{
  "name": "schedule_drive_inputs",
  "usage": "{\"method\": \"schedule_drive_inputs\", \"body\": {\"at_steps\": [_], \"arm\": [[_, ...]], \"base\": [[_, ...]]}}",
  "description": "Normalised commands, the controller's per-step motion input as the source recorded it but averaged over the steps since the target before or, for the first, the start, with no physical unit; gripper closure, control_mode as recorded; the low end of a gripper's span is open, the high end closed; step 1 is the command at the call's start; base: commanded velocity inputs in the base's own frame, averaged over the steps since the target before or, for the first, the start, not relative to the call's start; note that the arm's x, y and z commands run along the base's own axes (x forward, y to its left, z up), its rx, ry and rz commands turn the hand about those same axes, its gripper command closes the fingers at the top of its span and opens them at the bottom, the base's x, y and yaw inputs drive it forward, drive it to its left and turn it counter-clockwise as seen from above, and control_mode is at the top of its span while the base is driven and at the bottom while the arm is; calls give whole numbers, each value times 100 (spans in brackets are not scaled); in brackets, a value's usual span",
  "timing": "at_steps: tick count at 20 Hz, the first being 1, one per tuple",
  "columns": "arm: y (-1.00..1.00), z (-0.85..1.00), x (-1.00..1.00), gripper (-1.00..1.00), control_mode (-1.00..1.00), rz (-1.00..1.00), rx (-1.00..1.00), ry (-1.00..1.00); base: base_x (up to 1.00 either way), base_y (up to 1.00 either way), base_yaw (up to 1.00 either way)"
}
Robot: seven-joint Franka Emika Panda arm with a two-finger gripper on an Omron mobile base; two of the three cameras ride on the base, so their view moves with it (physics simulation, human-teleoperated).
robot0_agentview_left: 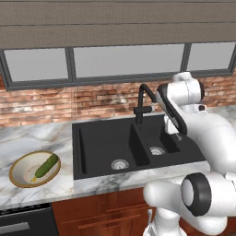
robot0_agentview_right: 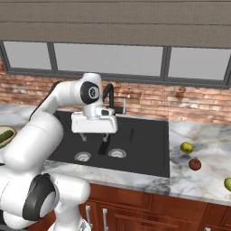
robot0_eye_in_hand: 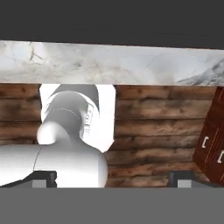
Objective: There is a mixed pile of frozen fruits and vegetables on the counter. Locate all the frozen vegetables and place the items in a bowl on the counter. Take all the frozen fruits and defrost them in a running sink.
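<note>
The long green cucumber-like piece [robot0_agentview_left: 46,166] lies in the golden-rimmed bowl [robot0_agentview_left: 18,179] on the marble counter [robot0_agentview_left: 37,138], left of the black sink [robot0_agentview_left: 103,143]. My gripper [robot0_agentview_right: 94,136] hangs over the sink's basins, open, with nothing between its fingertips [robot0_eye_in_hand: 43,178]. On the counter right of the sink sit a brighter yellow-green ball [robot0_agentview_right: 186,147], a dark red ball [robot0_agentview_right: 195,164] and a paler yellow-green ball [robot0_agentview_right: 228,183] at the frame's edge. All three are far from the gripper [robot0_agentview_left: 171,138].
The black gooseneck tap [robot0_agentview_left: 144,99] rises behind the sink, close beside my hand. No water is visible. A brick wall and windows back the counter. Reddish-brown cabinets [robot0_agentview_right: 135,212] run below the counter's front edge.
</note>
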Motion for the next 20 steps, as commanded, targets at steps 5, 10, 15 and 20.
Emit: {"method": "schedule_drive_inputs", "body": {"at_steps": [5,10,15,20], "arm": [[-93,-3,0,-100,-100,-34,0,0],[-97,-15,-2,-100,-100,-24,-1,0],[-85,-36,-14,-100,-100,-3,-10,0],[-80,-18,-19,-100,-100,4,-20,-7]], "base": [[0,0,0],[0,0,0],[0,0,0],[0,0,0]]}}
